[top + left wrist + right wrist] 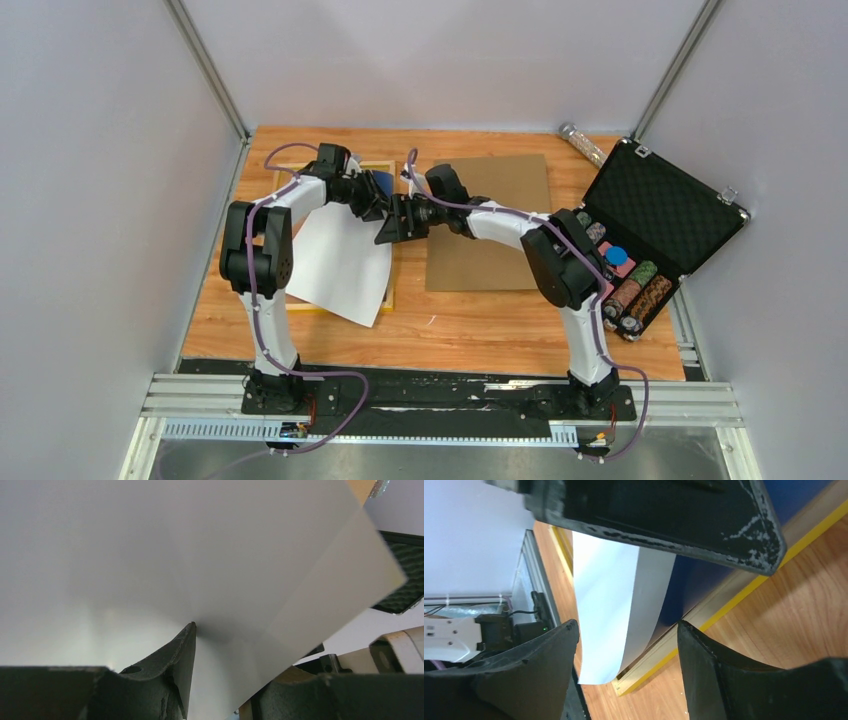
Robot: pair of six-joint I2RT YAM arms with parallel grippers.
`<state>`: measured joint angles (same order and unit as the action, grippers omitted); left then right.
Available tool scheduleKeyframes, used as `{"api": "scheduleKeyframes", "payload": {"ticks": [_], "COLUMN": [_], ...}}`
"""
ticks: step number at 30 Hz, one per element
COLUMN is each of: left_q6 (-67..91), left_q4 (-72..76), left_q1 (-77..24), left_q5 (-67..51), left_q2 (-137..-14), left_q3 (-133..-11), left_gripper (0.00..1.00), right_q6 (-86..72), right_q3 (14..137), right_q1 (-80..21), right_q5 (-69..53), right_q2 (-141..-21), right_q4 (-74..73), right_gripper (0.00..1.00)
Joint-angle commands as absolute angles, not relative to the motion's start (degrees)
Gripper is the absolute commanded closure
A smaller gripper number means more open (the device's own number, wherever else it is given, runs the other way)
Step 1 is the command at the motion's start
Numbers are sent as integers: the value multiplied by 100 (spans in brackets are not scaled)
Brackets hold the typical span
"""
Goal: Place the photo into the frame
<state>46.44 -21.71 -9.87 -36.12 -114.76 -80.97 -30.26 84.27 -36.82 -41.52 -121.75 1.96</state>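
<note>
Grey booth walls enclose a wooden table (480,330). At its left lies the yellow frame (744,587), with the photo (335,265) skewed across it, white back up and one edge curled upward. The left gripper (378,208) stands spread around that edge, one fingertip (187,640) touching the sheet. The right gripper (628,627) is spread too, holding nothing. The print's corners probably need squaring to the recess before it is lowered. To the right lie a brown backing board (490,225) and an open black case (665,210).

- I see my left claw (376,203) tipped downward, its jaws standing apart.
- My right claw (398,226) reaches left, close beside it, jaws spread wide.
</note>
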Motion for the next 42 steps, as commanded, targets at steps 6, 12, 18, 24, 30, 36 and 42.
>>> {"api": "scheduleKeyframes", "payload": {"ticks": [6, 12, 18, 24, 30, 36, 42], "left_q6": [5093, 5065, 4671, 4113, 3335, 2771, 2125], "left_q4": [-1646, -1655, -2022, -2633, -3218, -3408, -3658], "left_q1": [-976, -971, -948, -803, -530, -86, 521], "left_q5": [-3859, -3883, -3736, -3547, -3242, -3182, -3160], "left_q2": [-11451, -11362, -11226, -11044, -10474, -9767, -9182], "left_q3": [-7880, -7840, -7993, -8202, -8251, -8299, -8333], "left_gripper": [58, 56, 40, 16, 1, 0, 0], "right_q6": [-2565, -2415, -2358, -2253, -2176, -2105, -1930], "right_q3": [8842, 8913, 8912, 8897, 8876, 9061, 9507], "right_q1": [-3880, -3902, -3898, -3885, -3858, -3858, -3745], "right_q5": [-3003, -2604, -2566, -2566, -2549, -2589, -3001], "right_q2": [-12424, -12409, -12369, -12252, -12182, -12261, -12372], "right_q4": [-677, -893, -940, -959, -979, -1069, -1153], "right_gripper": [42, 66, 85, 96, 100, 100, 100]}}
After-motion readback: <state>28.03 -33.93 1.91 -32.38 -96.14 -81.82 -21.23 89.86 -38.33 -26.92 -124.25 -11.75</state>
